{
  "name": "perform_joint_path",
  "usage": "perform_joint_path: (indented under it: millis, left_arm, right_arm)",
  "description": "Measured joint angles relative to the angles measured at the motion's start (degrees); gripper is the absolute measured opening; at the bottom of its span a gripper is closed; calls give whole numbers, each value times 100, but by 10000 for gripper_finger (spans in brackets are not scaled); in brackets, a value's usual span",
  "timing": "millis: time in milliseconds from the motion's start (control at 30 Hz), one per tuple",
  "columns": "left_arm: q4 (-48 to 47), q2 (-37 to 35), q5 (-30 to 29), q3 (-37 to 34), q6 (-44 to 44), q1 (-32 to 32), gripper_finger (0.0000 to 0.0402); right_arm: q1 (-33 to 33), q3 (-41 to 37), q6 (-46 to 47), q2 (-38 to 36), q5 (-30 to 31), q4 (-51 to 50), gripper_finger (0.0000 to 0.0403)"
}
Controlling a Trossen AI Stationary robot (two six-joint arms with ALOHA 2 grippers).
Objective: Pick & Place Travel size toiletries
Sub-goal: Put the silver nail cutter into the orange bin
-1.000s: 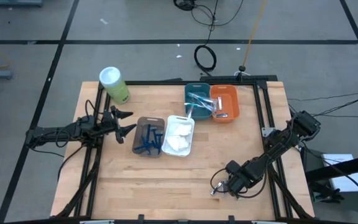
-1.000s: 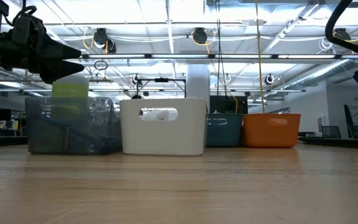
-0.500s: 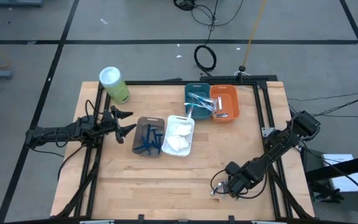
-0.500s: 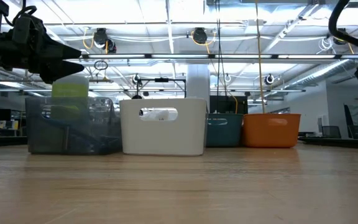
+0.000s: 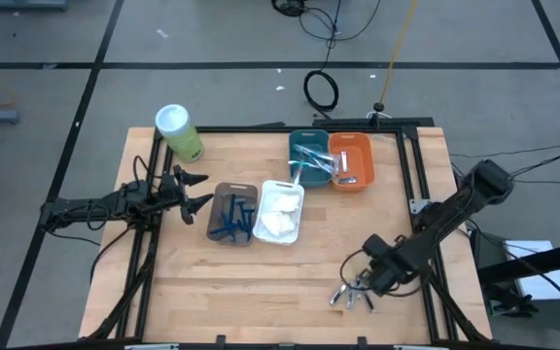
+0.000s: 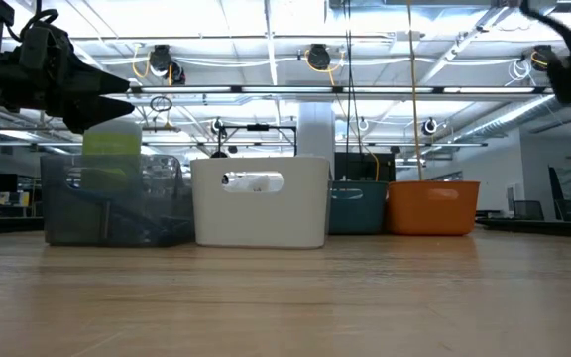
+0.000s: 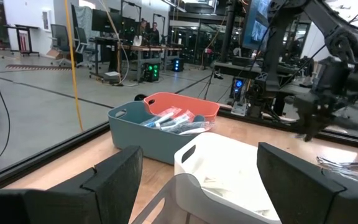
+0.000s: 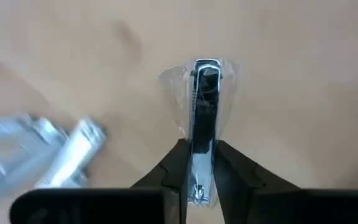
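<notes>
Green canister [image 5: 179, 133], brown [image 5: 232, 214], white [image 5: 280, 211], teal [image 5: 308, 158], orange bins [image 5: 351, 161]

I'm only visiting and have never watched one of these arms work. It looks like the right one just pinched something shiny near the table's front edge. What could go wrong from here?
The right gripper pinches a slim silvery item in a clear wrapper by one end only, so it might swing or slip out when lifted. More silvery pieces lie close beside it and could get nudged toward the table edge. The orange bin is at the far side, so a long carry could shake it loose.
</notes>
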Motion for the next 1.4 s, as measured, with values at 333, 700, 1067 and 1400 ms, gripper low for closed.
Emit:
perform_joint_path:
  millis: [333, 700, 1067, 1400]
  left_arm:
    - [-1, 0, 0, 0, 0, 2, 306]
    - [0, 0, 0, 0, 0, 2, 306]
    - [0, 0, 0, 0, 0, 2, 306]
    - [0, 0, 0, 0, 0, 2, 306]
  right_arm:
    - [-118, 0, -710, -790, 2694, 539, 44]
    - [-1553, -816, -4161, -821, 2827, 4380, 45]
    - [-3813, -932, -6839, -1216, 1965, 5637, 45]
    - [-5614, -931, -7002, -2287, 1958, 4477, 45]
